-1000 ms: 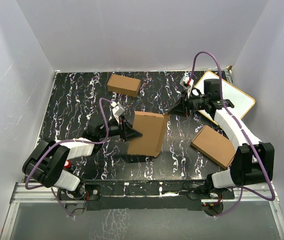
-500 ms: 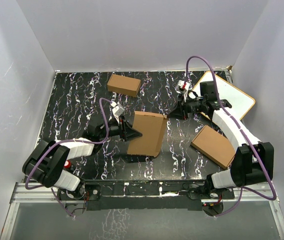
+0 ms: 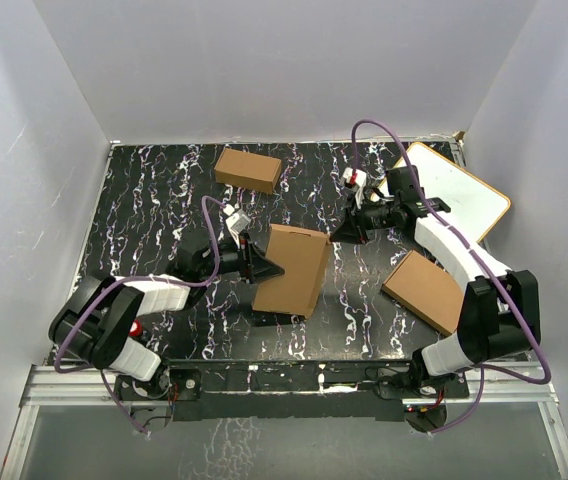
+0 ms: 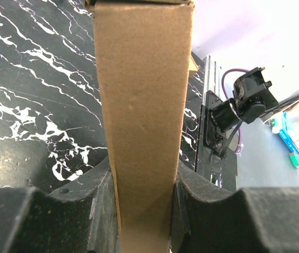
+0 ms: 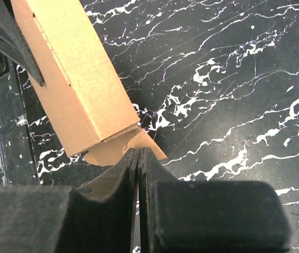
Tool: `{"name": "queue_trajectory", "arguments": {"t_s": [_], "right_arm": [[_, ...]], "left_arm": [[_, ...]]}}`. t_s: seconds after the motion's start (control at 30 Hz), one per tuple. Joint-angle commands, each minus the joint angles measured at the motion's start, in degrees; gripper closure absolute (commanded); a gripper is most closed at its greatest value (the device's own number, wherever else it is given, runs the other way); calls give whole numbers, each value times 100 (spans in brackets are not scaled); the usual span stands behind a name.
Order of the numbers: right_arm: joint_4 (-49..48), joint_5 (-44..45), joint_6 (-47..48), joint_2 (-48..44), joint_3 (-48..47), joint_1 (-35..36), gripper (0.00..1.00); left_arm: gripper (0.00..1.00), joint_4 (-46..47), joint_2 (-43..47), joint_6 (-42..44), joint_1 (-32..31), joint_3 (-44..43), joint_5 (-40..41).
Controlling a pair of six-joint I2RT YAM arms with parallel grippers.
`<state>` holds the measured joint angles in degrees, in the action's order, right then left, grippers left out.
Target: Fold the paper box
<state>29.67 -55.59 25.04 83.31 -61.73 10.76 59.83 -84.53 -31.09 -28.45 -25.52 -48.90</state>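
The paper box [image 3: 292, 268] is a flat brown cardboard mailer standing tilted on edge at the table's middle. My left gripper [image 3: 264, 268] is shut on its left narrow side. In the left wrist view that side [image 4: 144, 105] runs up between the two fingers [image 4: 86, 211] of my left gripper [image 4: 144, 211]. My right gripper [image 3: 336, 232] is shut and sits at the box's upper right corner. In the right wrist view the box [image 5: 70, 79] shows a loose flap [image 5: 110, 153] sticking out of its end. The tips of my right gripper [image 5: 139, 154] most likely pinch the edge of that flap between them.
A smaller chunky brown carton [image 3: 248, 169] lies at the back. Another flat brown carton [image 3: 426, 292] lies at the right, by my right arm. A white board [image 3: 461, 190] leans in the back right corner. White walls enclose the black marbled table [image 3: 154, 200].
My right gripper has moved down a little and turned slightly at the box's upper right corner. The left gripper and the box have barely moved.
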Motion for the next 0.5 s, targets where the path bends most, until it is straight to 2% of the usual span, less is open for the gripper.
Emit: {"name": "queue_trajectory", "arguments": {"t_s": [0.0,0.13,0.27,0.4,0.47], "right_arm": [[-134,259,116,97,-257,128,91],[-137,318,103,192,-299,197,90],[-128,204,48,234,-355,166,86],[-137,-517,-57,95,-368,-218,81],[-146,-998,-127,24,-366,-556,79]], "left_arm": [[99,537,33,-70,15,-208,-216],[99,437,-16,-97,15,-218,-158],[100,-199,15,165,17,-311,17],[100,-947,128,537,33,-416,194],[100,-1033,176,602,55,-406,197]]}}
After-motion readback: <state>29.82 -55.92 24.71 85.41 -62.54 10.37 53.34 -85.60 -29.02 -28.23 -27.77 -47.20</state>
